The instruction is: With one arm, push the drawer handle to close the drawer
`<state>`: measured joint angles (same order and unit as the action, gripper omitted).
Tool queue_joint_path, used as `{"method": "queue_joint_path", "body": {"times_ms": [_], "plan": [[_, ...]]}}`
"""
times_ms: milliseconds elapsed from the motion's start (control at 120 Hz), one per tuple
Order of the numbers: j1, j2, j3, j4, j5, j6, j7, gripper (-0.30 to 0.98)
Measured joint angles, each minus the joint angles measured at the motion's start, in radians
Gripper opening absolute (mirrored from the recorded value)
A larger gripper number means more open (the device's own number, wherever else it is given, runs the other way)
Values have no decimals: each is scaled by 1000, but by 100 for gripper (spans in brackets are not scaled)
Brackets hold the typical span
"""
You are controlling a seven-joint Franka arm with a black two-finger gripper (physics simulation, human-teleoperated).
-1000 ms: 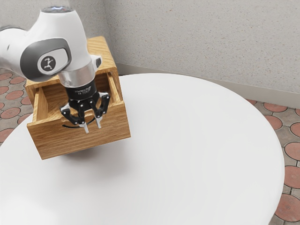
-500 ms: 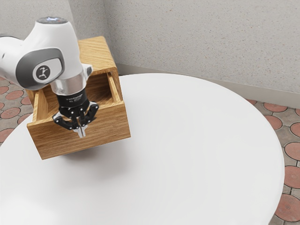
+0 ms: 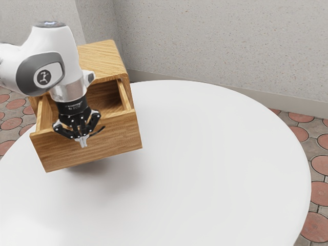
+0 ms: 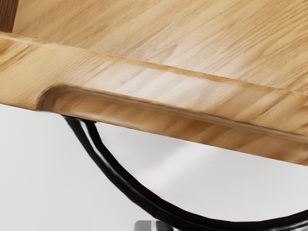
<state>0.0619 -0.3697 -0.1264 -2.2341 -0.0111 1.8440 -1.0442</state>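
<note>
My gripper (image 3: 83, 141) is shut in front of the drawer front (image 3: 119, 134), its fingertips close together by the black curved handle (image 3: 98, 131). The wooden drawer stands well out of its cabinet (image 3: 105, 60), with its inside visible from above. From the hand's camera, the handle (image 4: 118, 182) bows outward from the drawer front's notched upper edge (image 4: 159, 84). The gripper's tip (image 4: 153, 225) is right against or beside the handle's outer curve; whether it touches cannot be told.
The cabinet stands on a round white table (image 3: 215, 154), whose curved edge runs across the exterior view's right. A speckled grey wall (image 3: 220, 46) rises behind, and a floor of reddish round tiles (image 3: 313, 225) surrounds the table.
The fingers, apart a second ago, have come together. My hand has moved toward the exterior view's left along the drawer front. The drawer has shifted very slightly inward since half a second ago.
</note>
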Motion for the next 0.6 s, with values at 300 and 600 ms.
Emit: {"method": "queue_joint_path", "body": {"times_ms": [300,600], "plan": [[2,35,19,32,1,18,60,-10],[52,119,22,91,12,20,115,-10]]}}
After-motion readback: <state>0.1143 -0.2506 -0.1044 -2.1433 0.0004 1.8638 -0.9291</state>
